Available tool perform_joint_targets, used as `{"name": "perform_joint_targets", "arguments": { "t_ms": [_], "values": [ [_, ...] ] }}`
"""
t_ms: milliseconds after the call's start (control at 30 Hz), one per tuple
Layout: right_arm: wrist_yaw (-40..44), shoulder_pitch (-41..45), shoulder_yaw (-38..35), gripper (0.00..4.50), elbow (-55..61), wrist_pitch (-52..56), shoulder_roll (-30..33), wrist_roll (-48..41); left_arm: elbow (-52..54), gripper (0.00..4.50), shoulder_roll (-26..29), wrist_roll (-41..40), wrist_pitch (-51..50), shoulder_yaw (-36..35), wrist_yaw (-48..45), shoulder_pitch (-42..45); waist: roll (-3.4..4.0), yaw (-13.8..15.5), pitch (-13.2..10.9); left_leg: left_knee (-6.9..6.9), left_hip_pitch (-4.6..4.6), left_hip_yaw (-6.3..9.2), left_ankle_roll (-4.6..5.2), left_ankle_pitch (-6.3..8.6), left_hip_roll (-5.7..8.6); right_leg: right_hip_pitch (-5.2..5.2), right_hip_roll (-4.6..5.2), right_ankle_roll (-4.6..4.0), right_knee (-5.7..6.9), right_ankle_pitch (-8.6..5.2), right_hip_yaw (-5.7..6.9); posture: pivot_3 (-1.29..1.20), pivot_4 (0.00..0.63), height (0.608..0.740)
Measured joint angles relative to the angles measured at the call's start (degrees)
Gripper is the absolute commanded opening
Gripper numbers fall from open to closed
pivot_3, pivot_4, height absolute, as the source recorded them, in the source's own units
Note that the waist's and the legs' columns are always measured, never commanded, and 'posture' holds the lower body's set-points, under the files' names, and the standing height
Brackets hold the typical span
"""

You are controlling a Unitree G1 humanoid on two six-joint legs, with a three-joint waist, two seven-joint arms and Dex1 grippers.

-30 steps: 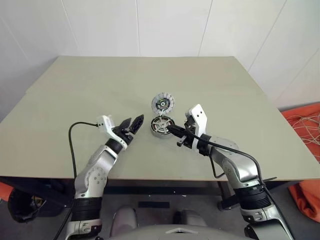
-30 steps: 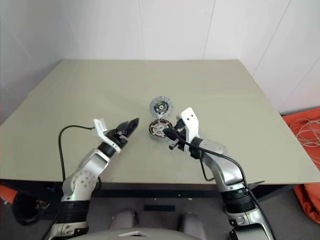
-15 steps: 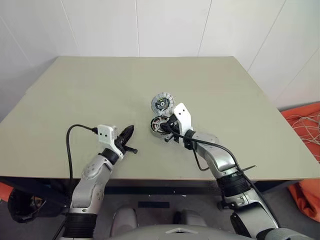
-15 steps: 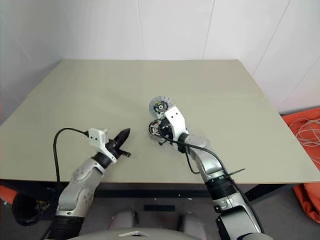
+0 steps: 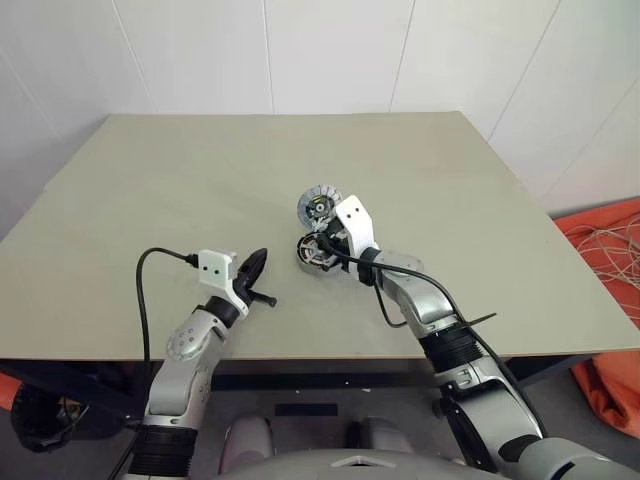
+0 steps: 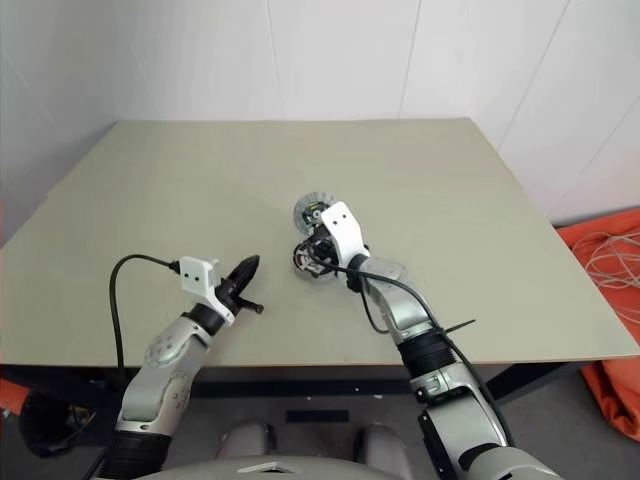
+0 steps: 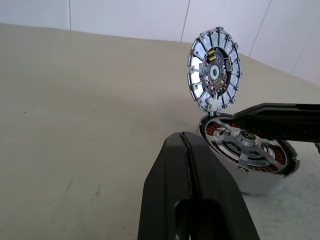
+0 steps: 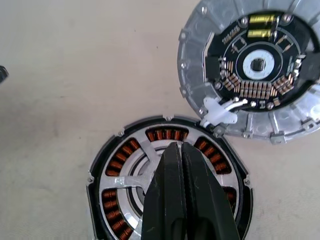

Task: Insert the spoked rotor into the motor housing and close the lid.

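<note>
The spoked rotor (image 8: pixel 150 172) was found already seated in the motor housing (image 7: pixel 250 167), its silver spokes lying across the ring of copper windings and its black rim flush within the housing wall. The housing was observed standing on the table (image 5: pixel 150 190), near the middle and towards the front edge. The lid (image 7: pixel 214 70) was noted as open, tilted upright on its joint at the far edge of the housing, its circuit face and white segments exposed. The insertion step was therefore judged complete, and the closing of the lid was judged outstanding. The right gripper (image 8: pixel 179 165) was recorded with its fingers pressed together and nothing between them, its tips poised over the rotor's hub; whether contact was made could not be determined. The left gripper (image 5: pixel 255 265) was likewise seen clenched on nothing, held low over the table, well apart from the housing on the left. It was assessed that the lid would have to be pushed over from behind and pressed flat before the task could be signed off.
</note>
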State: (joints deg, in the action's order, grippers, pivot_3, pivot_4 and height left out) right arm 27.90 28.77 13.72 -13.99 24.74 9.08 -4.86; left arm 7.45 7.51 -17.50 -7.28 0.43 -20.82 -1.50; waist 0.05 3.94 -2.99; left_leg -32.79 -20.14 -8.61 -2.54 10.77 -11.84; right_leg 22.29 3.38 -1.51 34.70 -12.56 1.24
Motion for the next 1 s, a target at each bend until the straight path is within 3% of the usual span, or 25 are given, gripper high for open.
{"name": "perform_joint_targets", "arguments": {
  "t_ms": [467, 700, 867, 1000],
  "values": [
    [1.39, 2.82, 2.65, 0.0, 0.19, 4.72, 1.54, 3.58, -0.36, 0.01, -0.79, -0.17, -0.1, 0.13, -0.16, -0.05, 0.04, 0.05, 0.17, -0.02, 0.24, 0.01, -0.01, -0.01, 0.0, -0.23, 0.02, 0.19, 0.02, -0.11, -0.01, 0.0, 0.0, 0.74],
    [8.86, 2.51, 2.64, 0.0, 4.14, 7.13, 5.68, 2.06, -1.22, 0.01, -0.91, -0.25, -0.24, 0.06, -0.18, -0.05, 0.08, 0.06, 0.14, -0.02, 0.07, 0.01, -0.01, -0.01, 0.0, -0.06, -0.02, -0.03, 0.01, 0.01, 0.0, 0.0, 0.0, 0.74],
    [14.09, 7.43, 2.69, 1.24, 4.14, 7.06, 8.96, 1.92, -2.51, 0.0, -1.07, -0.3, -0.43, 0.07, -0.24, 0.68, 0.15, 0.03, 0.09, -0.05, 0.04, -0.01, -0.01, -0.01, 0.0, -0.02, -0.04, -0.17, 0.04, 0.1, 0.0, 0.0, 0.0, 0.74],
    [18.76, 9.24, 4.21, 2.7, 3.95, 5.28, 11.29, 2.31, -2.86, 0.0, -1.08, -0.34, -0.54, -0.12, -0.23, 1.0, 0.15, 0.09, 0.09, -0.05, 0.01, -0.01, 0.0, 0.0, 0.0, -0.02, -0.01, -0.2, 0.03, 0.1, 0.0, 0.0, 0.0, 0.74]
  ]
}}
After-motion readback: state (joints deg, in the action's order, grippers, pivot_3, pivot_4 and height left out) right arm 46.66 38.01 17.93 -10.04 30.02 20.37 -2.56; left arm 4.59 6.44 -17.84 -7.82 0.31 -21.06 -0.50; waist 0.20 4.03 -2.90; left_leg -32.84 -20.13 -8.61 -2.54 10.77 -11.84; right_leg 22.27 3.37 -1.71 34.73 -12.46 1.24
